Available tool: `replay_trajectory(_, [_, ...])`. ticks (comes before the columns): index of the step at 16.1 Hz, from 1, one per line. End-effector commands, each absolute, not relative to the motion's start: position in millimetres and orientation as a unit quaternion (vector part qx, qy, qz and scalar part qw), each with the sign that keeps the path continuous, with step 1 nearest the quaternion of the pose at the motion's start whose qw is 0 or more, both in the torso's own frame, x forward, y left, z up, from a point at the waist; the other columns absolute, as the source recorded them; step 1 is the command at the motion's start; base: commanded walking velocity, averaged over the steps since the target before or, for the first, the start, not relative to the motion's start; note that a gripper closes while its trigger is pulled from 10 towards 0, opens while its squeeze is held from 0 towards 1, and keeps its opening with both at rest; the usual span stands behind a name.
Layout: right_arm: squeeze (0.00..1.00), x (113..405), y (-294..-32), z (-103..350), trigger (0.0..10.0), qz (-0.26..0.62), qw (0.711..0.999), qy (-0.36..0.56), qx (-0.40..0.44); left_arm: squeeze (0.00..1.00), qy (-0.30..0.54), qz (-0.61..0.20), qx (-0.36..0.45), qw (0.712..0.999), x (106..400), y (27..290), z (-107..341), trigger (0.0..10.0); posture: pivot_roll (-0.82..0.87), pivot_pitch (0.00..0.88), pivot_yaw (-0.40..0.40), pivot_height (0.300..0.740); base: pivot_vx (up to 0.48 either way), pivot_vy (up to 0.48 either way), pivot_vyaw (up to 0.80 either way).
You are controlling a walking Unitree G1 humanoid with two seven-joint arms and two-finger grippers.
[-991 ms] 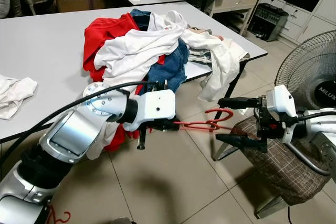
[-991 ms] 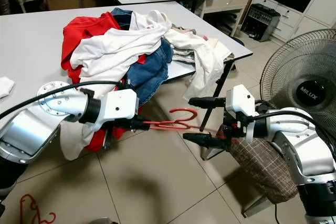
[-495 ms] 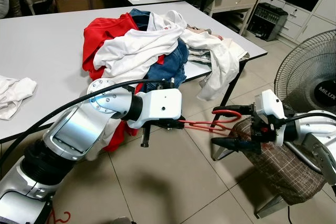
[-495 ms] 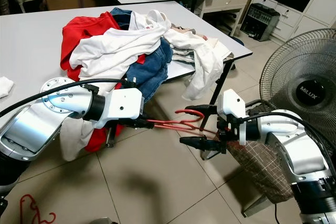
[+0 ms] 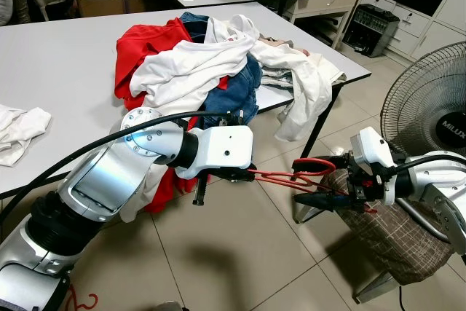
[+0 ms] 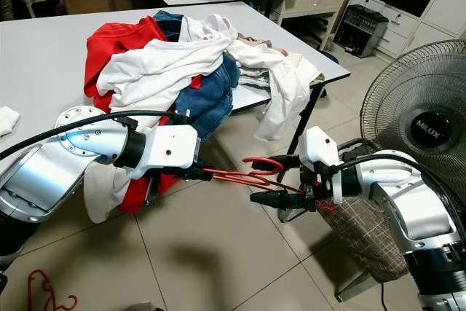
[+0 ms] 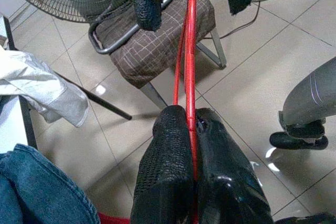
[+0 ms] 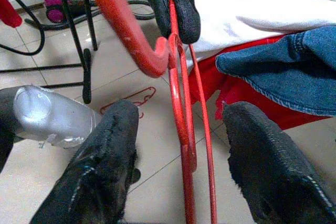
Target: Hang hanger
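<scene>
A red wire hanger point(image 5: 280, 174) is held level above the tiled floor, between my two arms. My left gripper point(image 5: 244, 173) is shut on one end of it; the left wrist view shows the wire point(image 7: 190, 51) pinched between the black fingers point(image 7: 168, 171). The hook end reaches my right gripper point(image 5: 317, 182), which is open with one finger above and one below the wire. In the right wrist view the hanger point(image 8: 181, 129) runs between the spread fingers point(image 8: 105, 171) without touching them.
A pile of clothes point(image 5: 196, 63) lies on the white table point(image 5: 65, 56), some hanging over its edge. A chair with a brown checked seat point(image 5: 386, 238) stands under my right arm, a fan point(image 5: 429, 107) behind it. Another red hanger point(image 5: 81, 301) lies on the floor.
My right gripper has moved left onto the hanger's hook end, and its fingers now stand closer together around the wire. My left arm has pushed the hanger a little to the right.
</scene>
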State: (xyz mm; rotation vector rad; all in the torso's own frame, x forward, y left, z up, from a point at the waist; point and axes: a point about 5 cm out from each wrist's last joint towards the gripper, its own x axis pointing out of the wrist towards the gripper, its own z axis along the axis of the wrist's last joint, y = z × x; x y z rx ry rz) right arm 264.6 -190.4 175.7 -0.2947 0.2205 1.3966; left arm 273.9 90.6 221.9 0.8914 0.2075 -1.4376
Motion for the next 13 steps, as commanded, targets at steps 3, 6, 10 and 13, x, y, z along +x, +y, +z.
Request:
replay_trajectory(3, [0.0,263.7,-192.8,178.9,0.0,0.642,0.744,0.106,-0.151,0.0,0.082,-0.639,0.408,0.647,273.7,86.3,227.4,0.0,-0.01,0.0,-0.1,0.74,0.0,0.0,0.0])
replay_trajectory(6, [0.0,265.4,-191.9,175.9,0.0,0.64,0.743,0.111,-0.161,0.0,0.081,-0.646,0.407,0.641,271.1,85.8,229.6,0.0,-0.01,0.0,-0.104,0.74,0.0,0.0,0.0])
replay_trajectory(10, [0.0,267.3,-192.1,175.1,0.0,0.637,0.744,0.116,-0.167,0.0,0.08,-0.65,0.404,0.638,269.2,85.1,230.9,0.0,-0.01,0.0,-0.109,0.74,0.0,0.0,0.0])
replay_trajectory(13, [0.0,267.4,-190.5,176.7,0.0,0.639,0.743,0.109,-0.167,0.0,0.083,-0.65,0.406,0.636,269.1,85.3,229.6,0.0,-0.01,0.0,-0.11,0.74,0.0,0.0,0.0])
